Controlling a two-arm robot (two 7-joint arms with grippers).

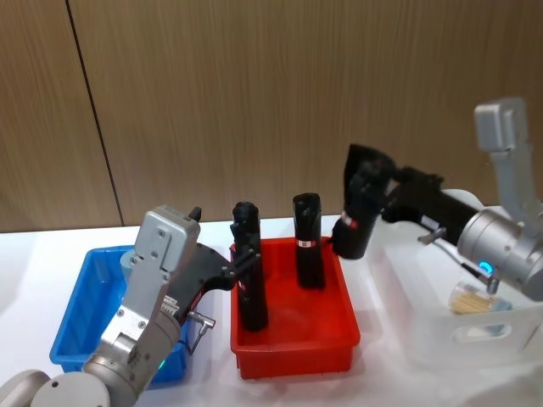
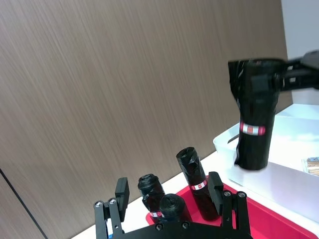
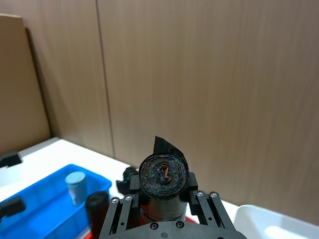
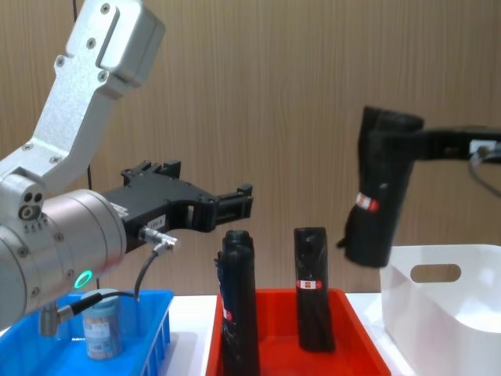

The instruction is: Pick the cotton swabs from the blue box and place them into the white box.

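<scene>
Head view: your right end effector (image 1: 377, 170) is clamped on a black roll (image 1: 350, 233), lifted between the red tray (image 1: 297, 349) and the white box (image 1: 501, 326); that roll isn't a task item, so dropping it into the white box would be a wrong placement. Three more rolls stand in the tray; one swab jar (image 1: 472, 299) lies in the white box.

Left wrist view: your left end effector (image 2: 172, 199) stands open, empty.

Right wrist view: one jar of cotton swabs (image 3: 76, 185) waits in the blue box (image 3: 45, 214).

Chest view: the same jar sits at the near left.
</scene>
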